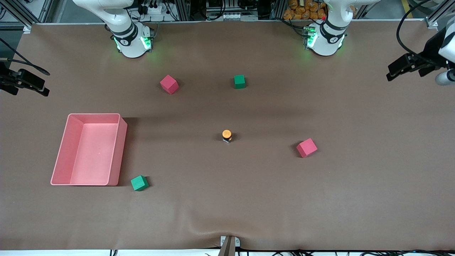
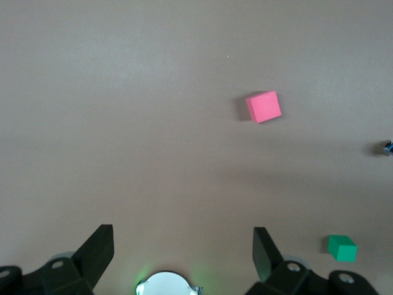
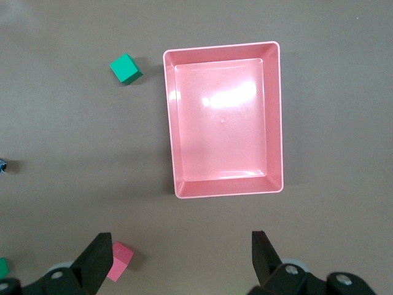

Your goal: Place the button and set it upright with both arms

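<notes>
The button stands upright on the brown table near its middle, orange cap up on a short dark body. It barely shows at the edge of the left wrist view and of the right wrist view. My left gripper is open and empty, held high over the table near its own base. My right gripper is open and empty, high over the table beside the pink tray. Both are well apart from the button.
The pink tray lies toward the right arm's end. Red cubes and green cubes are scattered around the button. The arm bases stand along the table's edge.
</notes>
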Available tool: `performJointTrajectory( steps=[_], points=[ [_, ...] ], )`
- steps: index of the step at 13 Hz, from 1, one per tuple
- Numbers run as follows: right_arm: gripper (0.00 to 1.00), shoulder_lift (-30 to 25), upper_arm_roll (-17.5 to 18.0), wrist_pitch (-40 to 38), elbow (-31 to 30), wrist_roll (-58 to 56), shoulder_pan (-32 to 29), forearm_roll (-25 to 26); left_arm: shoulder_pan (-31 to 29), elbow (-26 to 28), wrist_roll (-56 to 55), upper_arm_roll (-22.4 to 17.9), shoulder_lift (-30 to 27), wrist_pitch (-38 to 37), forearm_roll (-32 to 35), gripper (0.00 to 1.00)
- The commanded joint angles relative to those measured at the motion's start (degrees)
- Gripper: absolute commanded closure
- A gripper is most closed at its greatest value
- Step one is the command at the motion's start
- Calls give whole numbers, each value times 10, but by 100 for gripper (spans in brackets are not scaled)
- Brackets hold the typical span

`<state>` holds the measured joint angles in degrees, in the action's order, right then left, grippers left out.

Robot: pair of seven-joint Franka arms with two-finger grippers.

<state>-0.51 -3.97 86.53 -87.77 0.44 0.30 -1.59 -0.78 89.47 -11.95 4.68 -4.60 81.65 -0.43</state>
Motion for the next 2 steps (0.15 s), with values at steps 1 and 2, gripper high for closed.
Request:
performJointTrajectory(
  steps=[1,2],
  points=[
    [0,2,1,-3,9,3,-1,3,1,9,-3,-2,-16,-5,-4,0],
    [0,2,1,-3,9,3,0,3,2,5,-2,-3,-16,-5,-4,0]
  ],
)
